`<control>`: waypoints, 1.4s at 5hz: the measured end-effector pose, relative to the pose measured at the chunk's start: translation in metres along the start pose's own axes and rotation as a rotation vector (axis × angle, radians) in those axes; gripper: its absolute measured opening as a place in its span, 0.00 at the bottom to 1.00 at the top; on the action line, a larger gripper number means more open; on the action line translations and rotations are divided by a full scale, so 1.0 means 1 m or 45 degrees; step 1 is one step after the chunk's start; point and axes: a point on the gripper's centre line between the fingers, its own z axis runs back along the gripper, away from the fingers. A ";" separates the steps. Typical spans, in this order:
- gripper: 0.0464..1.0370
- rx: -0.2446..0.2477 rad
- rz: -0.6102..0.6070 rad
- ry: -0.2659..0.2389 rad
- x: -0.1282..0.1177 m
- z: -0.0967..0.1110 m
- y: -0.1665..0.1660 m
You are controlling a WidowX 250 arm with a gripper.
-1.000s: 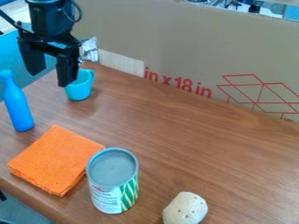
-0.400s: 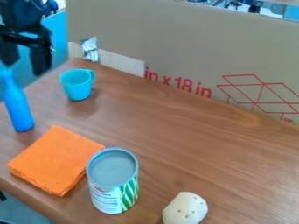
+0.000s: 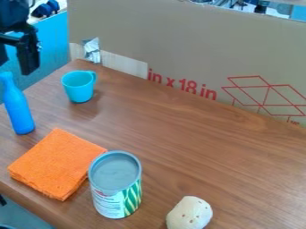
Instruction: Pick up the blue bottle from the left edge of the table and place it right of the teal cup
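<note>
Hanging at the upper left of the view, the black pincer [image 3: 14, 67] is open, its two fingers spread with a gap between them; the blue bottle [image 3: 19, 112] is the thing nearest to it, showing just below the fingers — its neck comes close beneath the fingertips in the picture, though how far apart they are in depth I cannot tell. The bottle stands upright near the left edge of the wooden table [image 3: 209, 143]; the turquoise cup [image 3: 78, 89] also stands upright, nearer the table's far left corner, to the right of the pincer and lower in the view, its handle at the far right side of its rim.

The folded orange cloth [image 3: 57, 163] lies flat by the near left edge, on the near side of the bottle and well below the pincer in the view; just right of it the can [image 3: 116, 185] stands upright, its grey top facing up — whether can and cloth touch, I cannot tell. Farther right, by the bottom of the view, lies a pale, rounded, spotted object [image 3: 190, 214]; a large cardboard panel [image 3: 179, 40] rises along the table's far edge, with crumpled silvery material [image 3: 92, 50] against it near the far left corner.
</note>
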 end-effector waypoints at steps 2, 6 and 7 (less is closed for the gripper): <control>0.96 0.051 0.086 0.110 0.001 -0.017 0.013; 0.90 0.073 0.102 0.151 0.006 -0.037 0.022; 0.60 0.066 0.102 0.136 0.008 -0.037 0.021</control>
